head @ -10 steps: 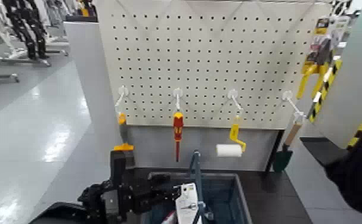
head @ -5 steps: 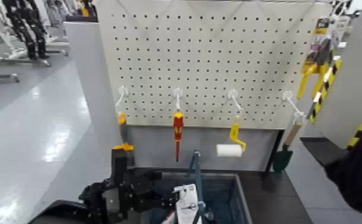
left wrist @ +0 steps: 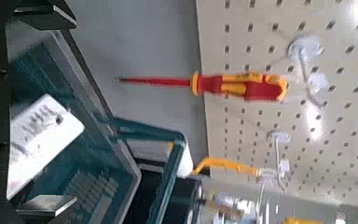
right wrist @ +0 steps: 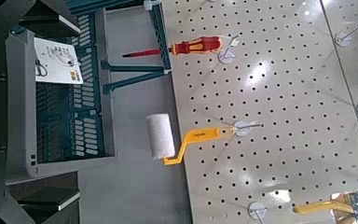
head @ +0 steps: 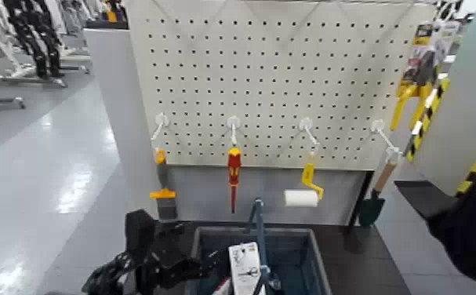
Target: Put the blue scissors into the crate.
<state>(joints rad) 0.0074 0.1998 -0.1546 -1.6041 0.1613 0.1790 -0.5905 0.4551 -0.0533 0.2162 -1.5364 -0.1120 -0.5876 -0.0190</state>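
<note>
Blue scissors [head: 245, 267] card rests in crate [head: 307, 255], apart from left gripper [head: 179, 271]; its grip state is unclear.

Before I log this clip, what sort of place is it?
Probably a mock hardware-store aisle in a robotics lab: a white pegboard hung with tools like a red-and-yellow screwdriver and paint roller, a crate below, polished floor beyond.

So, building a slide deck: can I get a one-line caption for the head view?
Carded blue scissors rest in the crate below the pegboard, left gripper beside it.
</note>
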